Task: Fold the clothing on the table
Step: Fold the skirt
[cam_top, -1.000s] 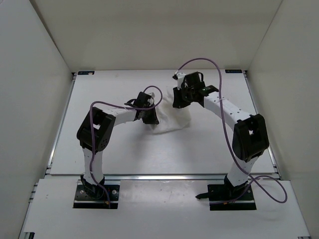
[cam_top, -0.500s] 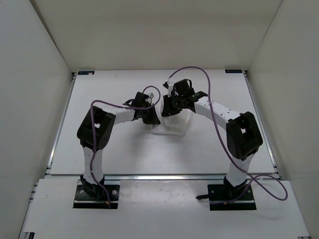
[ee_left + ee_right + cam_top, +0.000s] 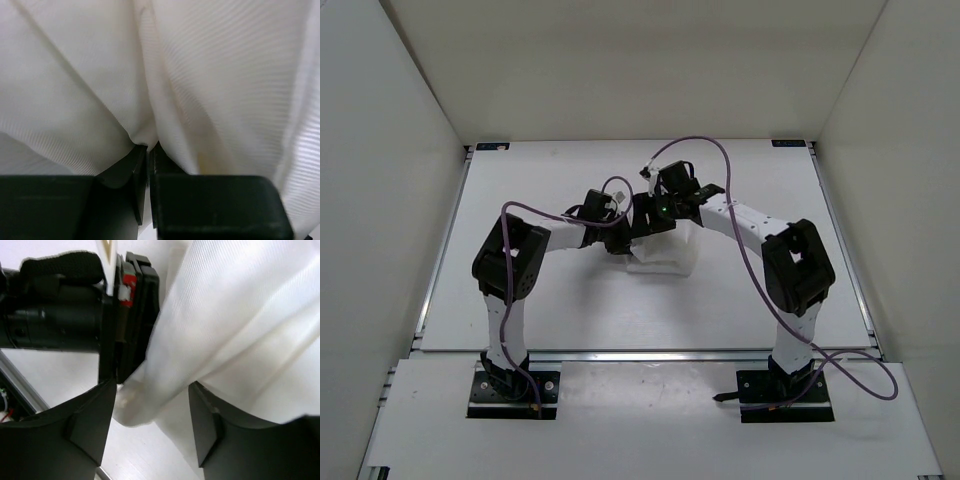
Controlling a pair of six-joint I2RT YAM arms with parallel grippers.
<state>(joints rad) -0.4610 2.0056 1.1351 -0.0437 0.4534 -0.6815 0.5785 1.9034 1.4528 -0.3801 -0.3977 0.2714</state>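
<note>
White walls are boxing in the matte worktop (image 3: pixel 520 300) on three sides, and the clothing (image 3: pixel 670 258) is lying bunched near its middle, well away from every rim. Both arms are reaching inward and meeting over the far-left edge of that bundle, so most of the fabric is spreading from the hands toward the near side and the right.

The left hand (image 3: pixel 149 152) is clenching a gathered ridge of the cloth: its wrist view is showing the jaws pressed together with a pinch of white weave running up out of them. The right hand (image 3: pixel 152 400) is standing released, with its fingers (image 3: pixel 90 425) well apart and a rounded fold of fabric draping loosely through the gap without being squeezed. The left hand's black body is sitting just beside that fold.

Judging by this, a fold is being laid over and the right hand is letting go of its edge. The left hand is the only one gripping, so what comes next is probably depending on it. I cannot tell the bundle's long axis under the arms.
</note>
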